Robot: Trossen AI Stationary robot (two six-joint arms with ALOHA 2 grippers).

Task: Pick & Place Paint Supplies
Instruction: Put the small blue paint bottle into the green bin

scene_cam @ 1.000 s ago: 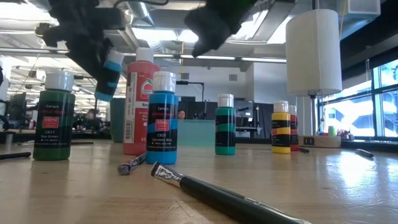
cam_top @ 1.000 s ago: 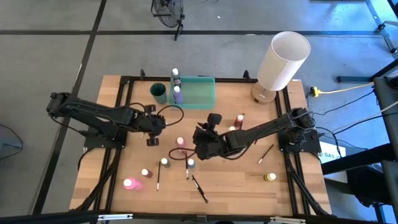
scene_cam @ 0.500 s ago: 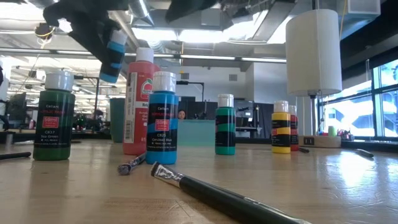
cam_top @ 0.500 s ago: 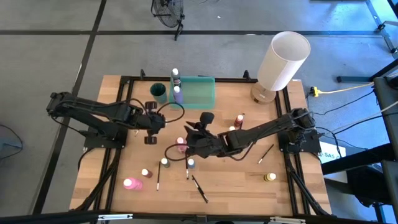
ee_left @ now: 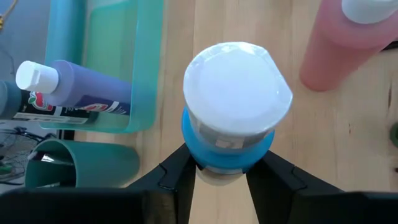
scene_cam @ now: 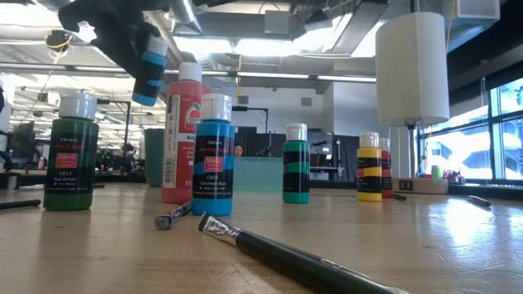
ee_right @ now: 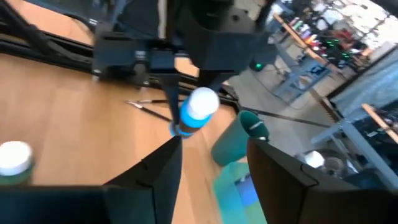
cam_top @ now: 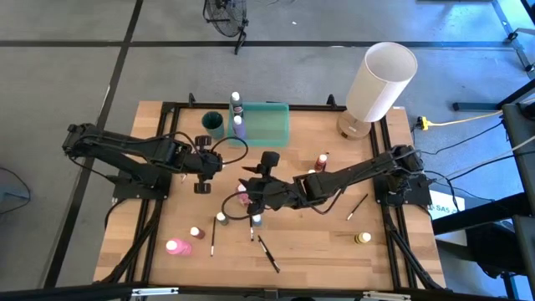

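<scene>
A robotics lab or workshop: a wooden worktop [cam_top: 309, 238] on a black metal frame stands on a grey concrete floor [cam_top: 67, 75], with exposed ceiling ducts [scene_cam: 327, 16] and distant cluttered benches [ee_right: 311, 25].

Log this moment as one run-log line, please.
left gripper: shut on blue paint bottle, lifted | right gripper: open, empty, mid-table | green tray: holds purple bottle

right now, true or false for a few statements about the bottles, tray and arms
1. The left gripper holds a blue white-capped paint bottle off the table. True.
2. The translucent green rectangular tray holds no bottle. False: a purple white-capped bottle lies in it.
3. The right gripper grips a paintbrush. False: its jaws are empty.
4. The white cylindrical lamp stands at the table's far right corner. True.
</scene>
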